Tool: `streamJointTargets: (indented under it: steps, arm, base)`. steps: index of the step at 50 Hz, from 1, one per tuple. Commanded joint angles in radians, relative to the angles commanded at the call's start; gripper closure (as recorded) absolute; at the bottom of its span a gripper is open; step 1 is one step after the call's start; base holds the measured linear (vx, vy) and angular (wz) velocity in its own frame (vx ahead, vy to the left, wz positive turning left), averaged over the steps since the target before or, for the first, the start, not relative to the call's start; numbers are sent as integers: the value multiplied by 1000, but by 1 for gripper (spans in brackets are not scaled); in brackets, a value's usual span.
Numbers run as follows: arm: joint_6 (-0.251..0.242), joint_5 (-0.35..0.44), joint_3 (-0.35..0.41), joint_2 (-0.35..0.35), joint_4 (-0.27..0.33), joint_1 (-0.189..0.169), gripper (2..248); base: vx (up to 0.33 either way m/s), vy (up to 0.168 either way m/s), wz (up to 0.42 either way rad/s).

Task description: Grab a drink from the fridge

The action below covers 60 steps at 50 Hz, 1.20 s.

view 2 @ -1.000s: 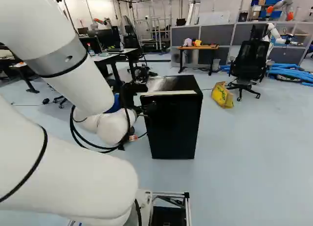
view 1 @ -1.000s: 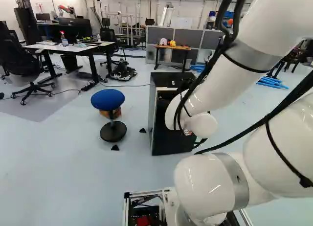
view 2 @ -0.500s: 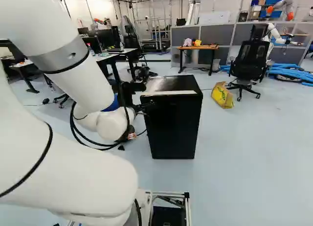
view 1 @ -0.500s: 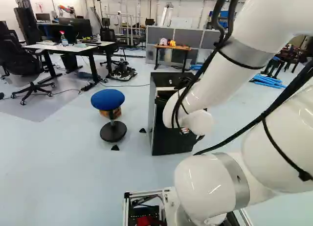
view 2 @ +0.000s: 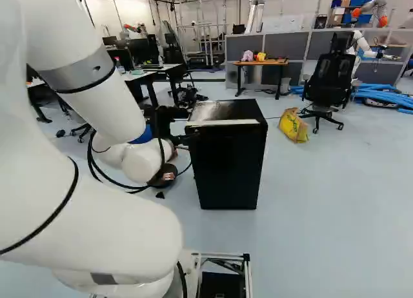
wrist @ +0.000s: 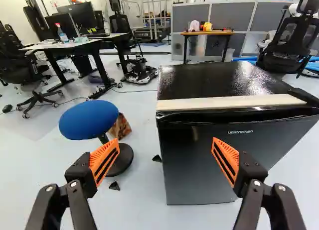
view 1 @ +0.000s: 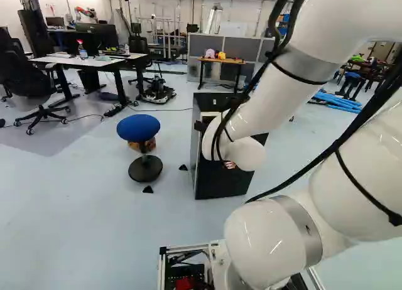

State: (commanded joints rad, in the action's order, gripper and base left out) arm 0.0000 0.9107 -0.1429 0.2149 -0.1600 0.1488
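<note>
Facing the fridge (wrist: 199, 160), hand (view 2: 183, 126) spread open; apparently near its front.

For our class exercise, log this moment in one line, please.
end effector open, holding nothing | ahead: black mini fridge, door looks shut | drink: none visible

Wrist view | lettering (wrist: 240, 132) reads "upstreman" | pale print, high on front of black fridge (wrist: 199, 165) | spray bottle (wrist: 63, 37): print too small to read
</note>
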Motion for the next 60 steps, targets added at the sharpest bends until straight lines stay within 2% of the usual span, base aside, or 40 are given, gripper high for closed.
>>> streamJointTargets:
  steps: [11,28,46,60]
  arm:
    - [0,27,-5,-11,-62,45,3]
    - [0,74,-20,-73,-158,114,3]
    - [0,77,-47,-156,-158,185,3]
    - [0,115,-83,-233,-183,235,3]
  base:
    - [0,0,0]
    - [0,0,0]
    - [0,0,0]
    - [0,0,0]
